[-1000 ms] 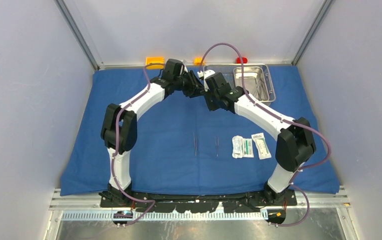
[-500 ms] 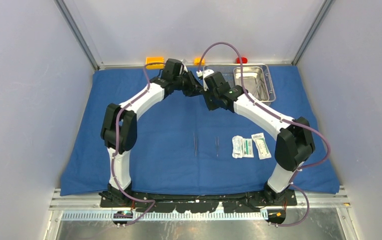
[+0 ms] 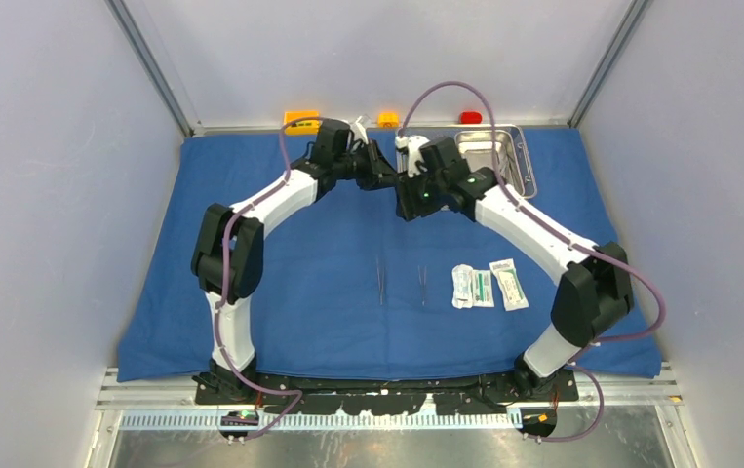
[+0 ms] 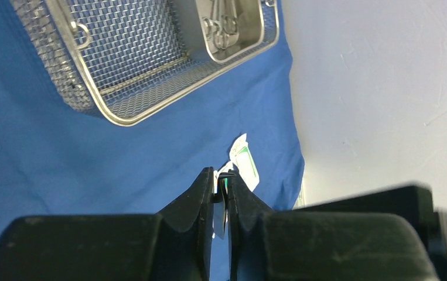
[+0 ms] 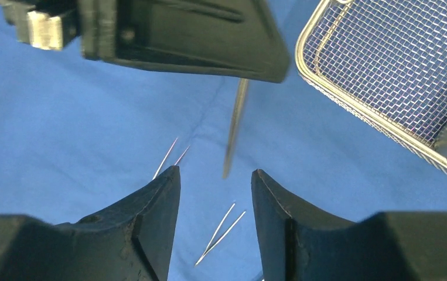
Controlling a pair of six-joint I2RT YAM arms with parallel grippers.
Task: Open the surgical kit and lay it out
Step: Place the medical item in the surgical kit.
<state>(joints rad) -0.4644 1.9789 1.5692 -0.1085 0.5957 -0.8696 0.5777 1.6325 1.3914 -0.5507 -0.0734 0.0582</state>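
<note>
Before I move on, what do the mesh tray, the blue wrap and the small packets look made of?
Mesh tray: bare metal, probably stainless steel; woven wire grid, shiny rim. Blue wrap: matte cloth, by its soft creases. Packets: white with green print, likely paper or plastic film; too small to be sure.

The counter [image 3: 397,450] is covered almost wholly by a blue cloth [image 3: 319,244], spread flat. At the cloth's far right sits a mesh tray [image 4: 133,52] with a steel pan [image 3: 492,161] in its right end. Nearer the middle lie a thin steel instrument [image 3: 380,280] and a second thin instrument [image 3: 422,286], side by side but apart, with three white-green packets [image 3: 483,288] just to their right. An orange block [image 3: 301,120], a yellow block [image 3: 388,119] and a red block [image 3: 471,117] stand along the far edge, beyond the cloth.
</note>
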